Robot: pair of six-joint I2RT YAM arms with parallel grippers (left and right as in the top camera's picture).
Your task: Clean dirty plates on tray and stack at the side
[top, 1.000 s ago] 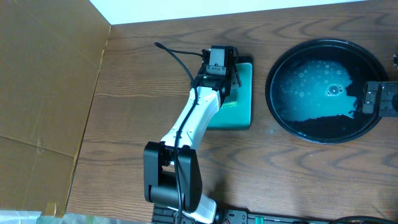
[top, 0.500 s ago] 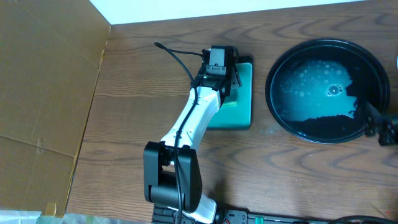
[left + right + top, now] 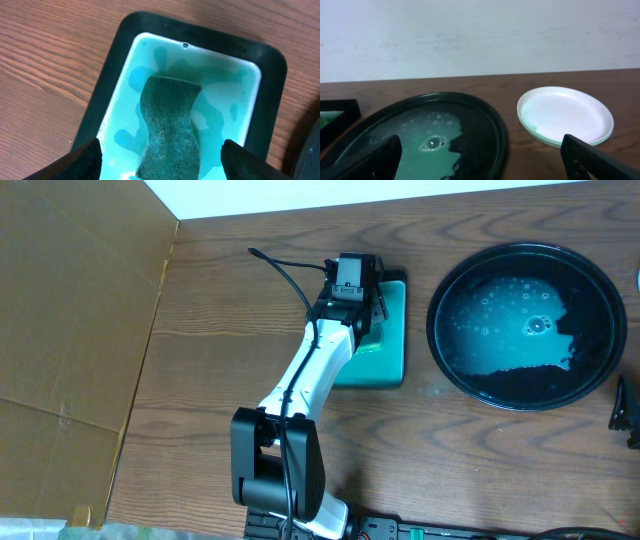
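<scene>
Right tool (image 3: 480, 162) withdrew past tray (image 3: 432, 320) rim | jaws apart | left tool (image 3: 162, 160) apart

Left arm (image 3: 315, 365) hangs over teal dish (image 3: 391, 352) beside wet black tray (image 3: 520, 387).

Robot lab bench, prob. test rig: arm base (image 3: 275, 470) at tabletop (image 3: 200, 410) near edge, loose cable (image 3: 270, 261), cardboard sheet (image 3: 70, 350) over left side, bare white wall (image 3: 480, 35) behind.
</scene>
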